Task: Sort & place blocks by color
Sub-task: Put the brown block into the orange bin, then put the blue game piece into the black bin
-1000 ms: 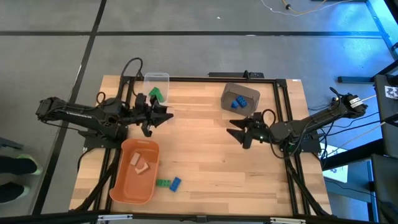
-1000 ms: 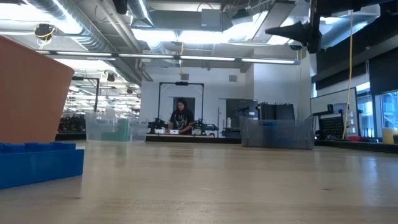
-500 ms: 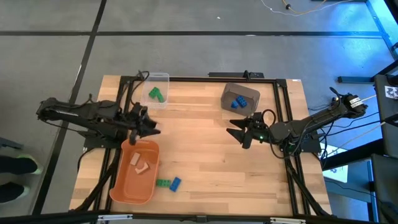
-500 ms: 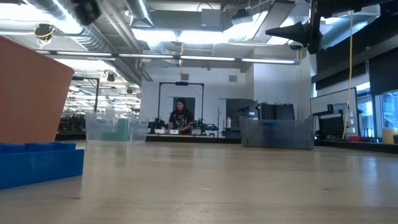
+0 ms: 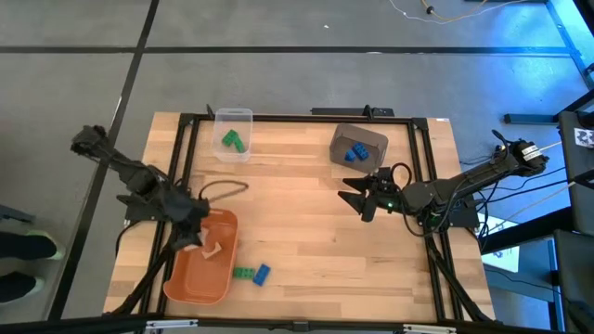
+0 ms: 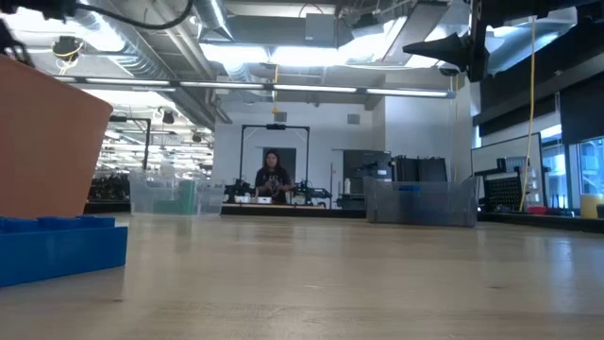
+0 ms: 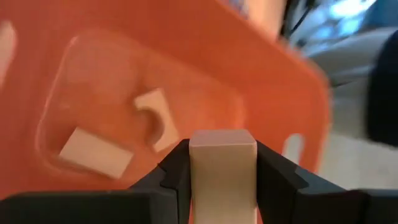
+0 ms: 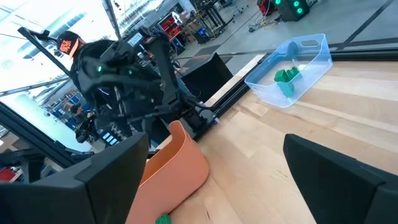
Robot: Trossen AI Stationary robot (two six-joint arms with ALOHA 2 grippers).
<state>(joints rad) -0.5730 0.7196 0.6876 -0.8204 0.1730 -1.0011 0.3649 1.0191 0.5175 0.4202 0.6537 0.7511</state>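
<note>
- My left gripper hung over the orange tub, clamped on a tan wood block
- My right gripper waited mid-table, fingers apart, near the dark grey bin

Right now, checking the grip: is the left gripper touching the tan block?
Touching. The left wrist view shows the left gripper clamped on both sides of the tan block, above the orange tub.

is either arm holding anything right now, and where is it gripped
The left gripper holds a pale tan wooden block, pinched on two opposite sides between its fingers, above the orange plastic tub. The right gripper is open and holds nothing.
</note>
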